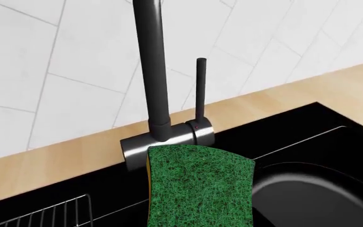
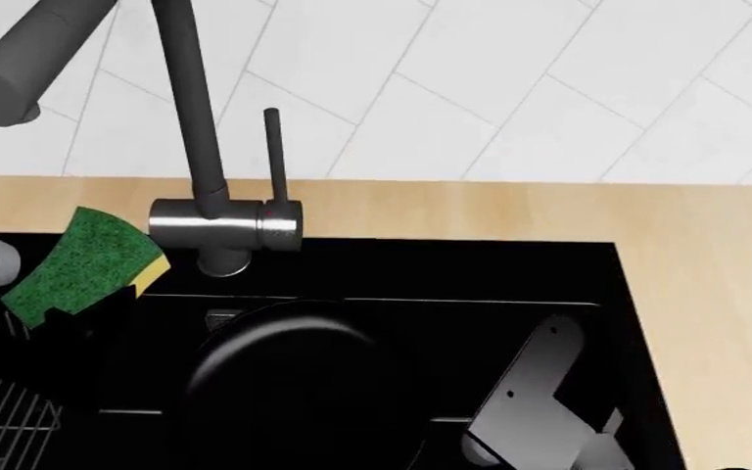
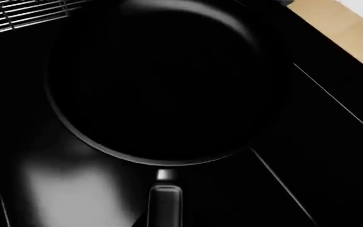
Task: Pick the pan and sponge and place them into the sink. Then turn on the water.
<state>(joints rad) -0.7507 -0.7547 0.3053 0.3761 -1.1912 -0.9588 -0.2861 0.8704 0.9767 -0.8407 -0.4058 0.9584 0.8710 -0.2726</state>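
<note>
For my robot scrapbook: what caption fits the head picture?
Green sponge held up beside the tap, black pan in the sink.

**Camera set-up: three views over the sink**

Head view: high, looking forward and steeply down onto the sink (image 2: pixel 618 294), wooden counter (image 2: pixel 716 294) and tiled wall (image 2: pixel 481 88). Tap (image 2: pixel 200 147) close, its spout reaching toward the lens at the upper left.

Left wrist view: lower and nearer, facing the tiled wall (image 1: pixel 55 71) across the sink's back edge (image 1: pixel 307 123). The tap (image 1: pixel 153 71) stands dead ahead; the sponge (image 1: pixel 200 187) fills the near foreground.

Right wrist view: very close, looking almost straight down into the pan (image 3: pixel 162 85), handle (image 3: pixel 166 203) toward the lens.

Shared: pan (image 2: pixel 298 382) in all three, its rim (image 1: pixel 314 194) in the left wrist view; tap and sponge (image 2: pixel 82 264) in head and left wrist; wire rack (image 2: pixel 4 421) corner (image 1: pixel 49 215) (image 3: pixel 24 12) in all three.
</note>
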